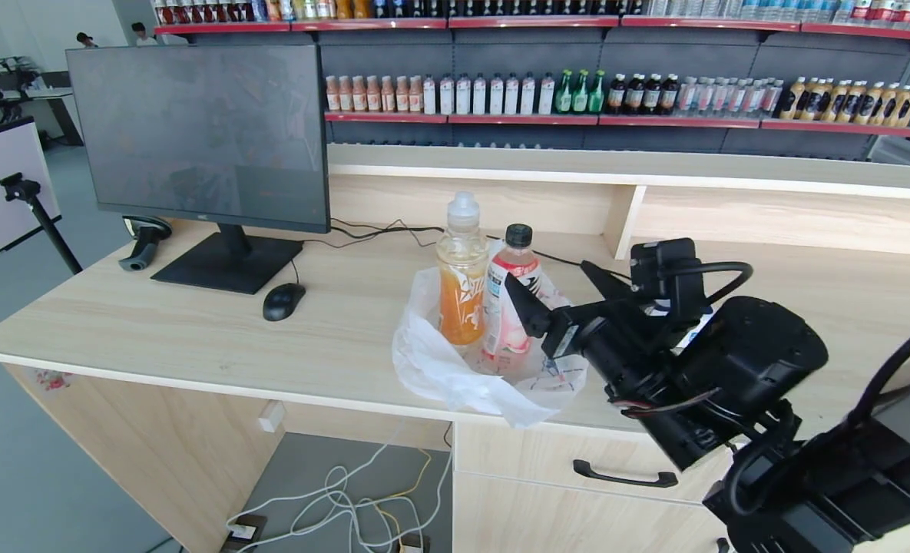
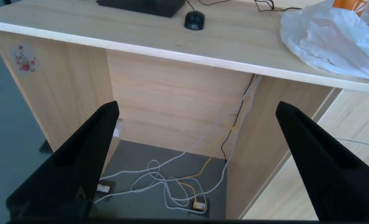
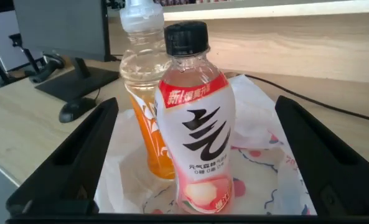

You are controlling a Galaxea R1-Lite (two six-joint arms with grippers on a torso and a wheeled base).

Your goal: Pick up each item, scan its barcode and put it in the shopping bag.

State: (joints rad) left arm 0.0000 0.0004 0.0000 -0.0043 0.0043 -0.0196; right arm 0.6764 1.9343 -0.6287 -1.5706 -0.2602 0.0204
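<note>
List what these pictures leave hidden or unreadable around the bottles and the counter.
- Barcodes: the orange bottle and the pink bottle turn their far sides away from the head and right wrist views.
- Orange bottle's label: right wrist view, partly behind the pink bottle.
- Counter beyond the right gripper: head view, blocked by it.
- Handheld scanner: head view, partly behind the monitor.

The light wooden worktop [image 1: 193,330] holds a big dark screen [image 1: 201,130] on a black stand near its left end. A black mouse [image 1: 283,300] lies just in front of the stand. A scanner [image 1: 144,242] sits left of the stand. Thin black wires [image 1: 378,229] run along the back. A white shopping bag [image 1: 439,369] lies at the front edge.
</note>
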